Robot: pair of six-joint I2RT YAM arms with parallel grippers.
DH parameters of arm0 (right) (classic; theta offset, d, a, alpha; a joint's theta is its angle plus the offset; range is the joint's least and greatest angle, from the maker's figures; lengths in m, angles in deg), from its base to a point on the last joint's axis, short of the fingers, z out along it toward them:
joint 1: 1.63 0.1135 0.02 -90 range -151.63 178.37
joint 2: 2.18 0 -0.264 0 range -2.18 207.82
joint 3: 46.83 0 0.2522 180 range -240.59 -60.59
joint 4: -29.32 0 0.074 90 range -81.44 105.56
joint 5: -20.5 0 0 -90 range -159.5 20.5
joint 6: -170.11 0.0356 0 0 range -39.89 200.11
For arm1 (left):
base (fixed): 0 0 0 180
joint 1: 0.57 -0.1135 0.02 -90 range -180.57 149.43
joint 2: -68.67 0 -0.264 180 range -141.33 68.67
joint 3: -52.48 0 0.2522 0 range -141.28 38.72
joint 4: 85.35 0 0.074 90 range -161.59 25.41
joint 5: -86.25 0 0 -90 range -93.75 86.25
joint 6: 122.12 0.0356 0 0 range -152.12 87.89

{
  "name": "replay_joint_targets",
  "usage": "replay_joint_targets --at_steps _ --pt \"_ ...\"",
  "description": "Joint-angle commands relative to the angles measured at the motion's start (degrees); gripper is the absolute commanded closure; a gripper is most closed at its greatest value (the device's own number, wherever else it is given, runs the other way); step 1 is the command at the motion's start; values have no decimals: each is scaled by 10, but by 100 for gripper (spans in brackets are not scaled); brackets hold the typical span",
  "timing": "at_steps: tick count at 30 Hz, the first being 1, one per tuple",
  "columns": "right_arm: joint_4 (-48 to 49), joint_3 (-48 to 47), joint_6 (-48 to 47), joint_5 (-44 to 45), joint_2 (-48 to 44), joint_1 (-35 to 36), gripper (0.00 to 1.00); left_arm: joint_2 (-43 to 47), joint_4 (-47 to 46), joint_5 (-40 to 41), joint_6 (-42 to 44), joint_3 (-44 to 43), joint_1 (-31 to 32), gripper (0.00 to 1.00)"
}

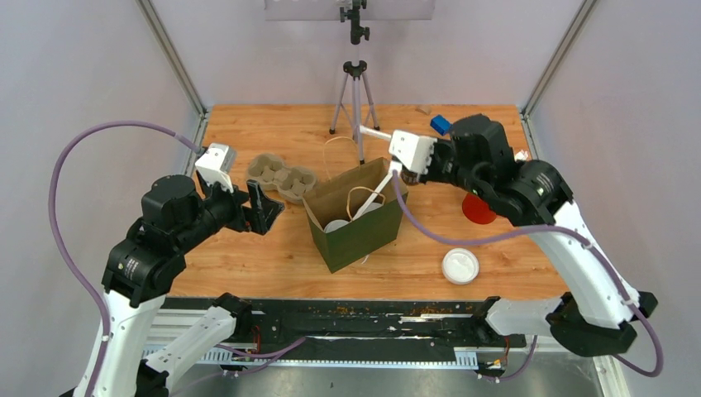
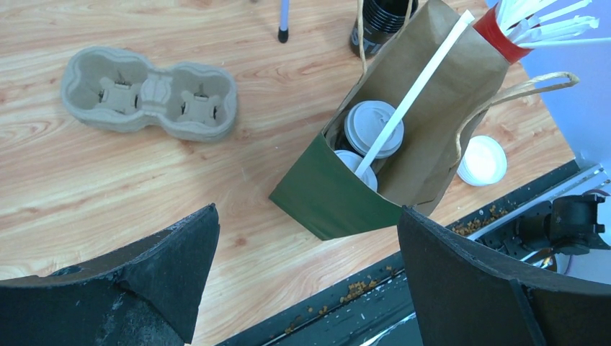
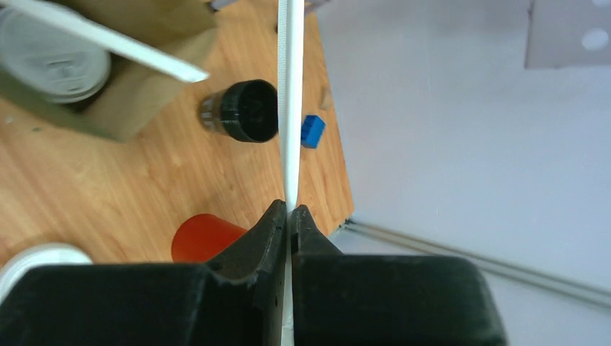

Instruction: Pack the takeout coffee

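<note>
Right pincer (image 3: pixel 290 216) clenched on white straw (image 3: pixel 290 108), left pincer (image 2: pixel 306 216) spread wide, two lidded cups (image 2: pixel 372 128) inside green bag (image 2: pixel 324 194)

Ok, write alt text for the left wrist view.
A green paper bag holds two white-lidded coffee cups and a leaning white straw. An empty cup carrier lies to its left on the wooden table; the left gripper is open.

Black-jointed white arms (image 1: pixel 169 217), lilac cables (image 1: pixel 124 124), white wrist cameras (image 1: pixel 213 165), matte black end effector fingers (image 2: pixel 166 277).
</note>
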Motion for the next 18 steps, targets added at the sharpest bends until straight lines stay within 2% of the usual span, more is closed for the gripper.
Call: replay_joint_targets --at_steps 1,10,18 --pt "2 67 -69 -66 -57 27 99 -3 -34 -9 -10 4 3 0" --pt "12 90 -153 -134 -26 30 99 0 -40 -9 -23 9 3 0" --pt "21 51 -240 -209 30 40 98 11 -40 4 -26 13 3 0"
